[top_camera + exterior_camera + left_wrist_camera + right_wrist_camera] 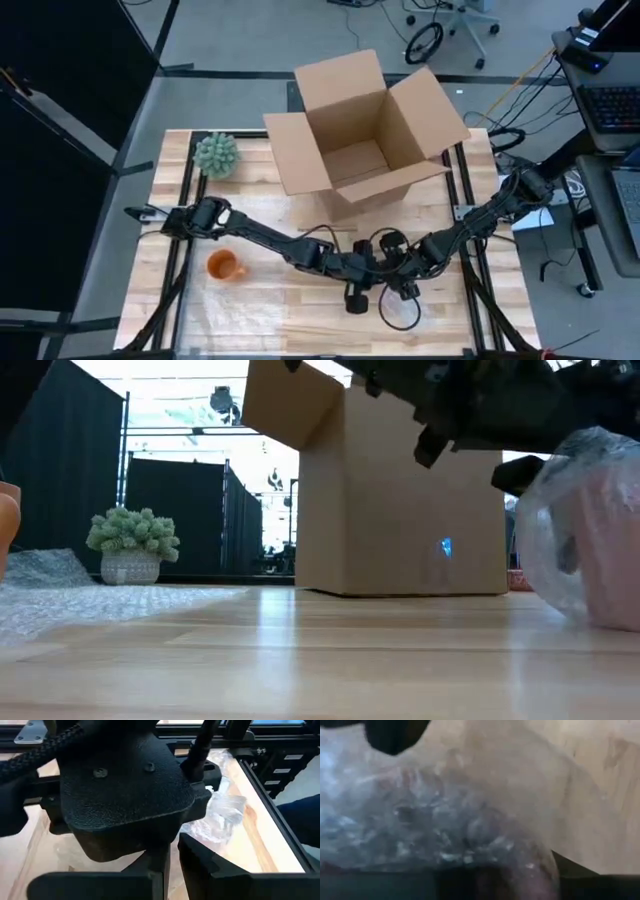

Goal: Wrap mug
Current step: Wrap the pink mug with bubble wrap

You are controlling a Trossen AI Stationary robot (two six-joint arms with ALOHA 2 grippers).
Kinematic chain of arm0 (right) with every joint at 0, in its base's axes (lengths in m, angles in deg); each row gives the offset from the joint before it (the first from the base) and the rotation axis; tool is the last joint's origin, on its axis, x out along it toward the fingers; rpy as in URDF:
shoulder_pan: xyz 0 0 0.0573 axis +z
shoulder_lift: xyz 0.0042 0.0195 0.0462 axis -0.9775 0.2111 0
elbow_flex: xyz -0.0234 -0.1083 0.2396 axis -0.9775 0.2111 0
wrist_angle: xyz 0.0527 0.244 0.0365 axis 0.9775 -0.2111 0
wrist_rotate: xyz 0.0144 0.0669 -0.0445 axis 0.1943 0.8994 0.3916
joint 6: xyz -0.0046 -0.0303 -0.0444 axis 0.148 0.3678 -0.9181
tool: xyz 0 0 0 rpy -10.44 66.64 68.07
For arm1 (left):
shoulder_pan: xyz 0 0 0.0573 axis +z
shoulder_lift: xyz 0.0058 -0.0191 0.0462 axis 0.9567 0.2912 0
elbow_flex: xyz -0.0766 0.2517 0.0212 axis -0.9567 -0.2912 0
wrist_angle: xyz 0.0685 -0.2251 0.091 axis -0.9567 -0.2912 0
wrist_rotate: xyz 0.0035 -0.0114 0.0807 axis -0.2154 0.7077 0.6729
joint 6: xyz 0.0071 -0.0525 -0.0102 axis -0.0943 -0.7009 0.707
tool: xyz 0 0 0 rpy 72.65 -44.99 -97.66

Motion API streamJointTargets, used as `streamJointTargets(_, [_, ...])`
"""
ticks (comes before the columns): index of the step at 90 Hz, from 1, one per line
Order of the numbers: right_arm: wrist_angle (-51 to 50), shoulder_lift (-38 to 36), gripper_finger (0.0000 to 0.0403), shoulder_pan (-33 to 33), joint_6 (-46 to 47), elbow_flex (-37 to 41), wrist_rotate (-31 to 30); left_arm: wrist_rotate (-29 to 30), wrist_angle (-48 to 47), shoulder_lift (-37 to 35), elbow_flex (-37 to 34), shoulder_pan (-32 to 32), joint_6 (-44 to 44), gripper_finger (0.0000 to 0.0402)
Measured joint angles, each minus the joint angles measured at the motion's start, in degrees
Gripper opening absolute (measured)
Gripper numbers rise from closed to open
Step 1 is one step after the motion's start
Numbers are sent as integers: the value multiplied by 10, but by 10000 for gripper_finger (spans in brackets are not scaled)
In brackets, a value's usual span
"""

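An orange mug (225,265) stands on a bubble-wrap sheet (240,315) at the table's near left; no gripper touches it. Near the table's middle, both arms meet. A bundle of bubble wrap with something pinkish inside (585,530) rests on the table, and my right gripper (405,287) is shut on its wrap. The wrap (420,810) fills the right wrist view. My left gripper (355,295) stands right beside it, fingers close together with nothing seen between them. The left wrist view shows crumpled wrap (222,815) behind the right arm's wrist. My right gripper holds the bundle's bubble wrap (470,845) from above. The gripper's own body and the wrap hide where the fingers meet it. The bundle's underside (590,622) sits on the table.
An open cardboard box (365,130) stands at the far middle, flaps spread. A small potted plant (215,155) is at the far left. Bare wood lies along the near edge at the right.
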Motion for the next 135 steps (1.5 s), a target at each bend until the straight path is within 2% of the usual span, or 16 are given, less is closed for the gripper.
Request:
streamJointTargets(19, [-59,-2,232,0,7,-55,5,-2,29,2,0,-1,0,26])
streamJointTargets(36, [-107,-19,265,0,15,-90,10,-11,55,2,1,0,-2,26])
streamJointTargets(66, [-146,-111,266,6,75,-96,10,-13,49,4,2,1,-3,26])
streamJointTargets(82, [-87,-139,266,18,87,-96,1,-14,44,4,2,0,-2,26])
streamJointTargets(93, [-52,-114,266,26,89,-90,-22,-14,30,4,2,0,-3,26])
streamJointTargets(117, [-65,-24,266,29,94,-91,-27,-16,-23,7,0,-3,-4,26])
streamJointTargets(135, [-92,-1,265,35,86,-89,-23,-11,-48,4,3,1,-3,26])
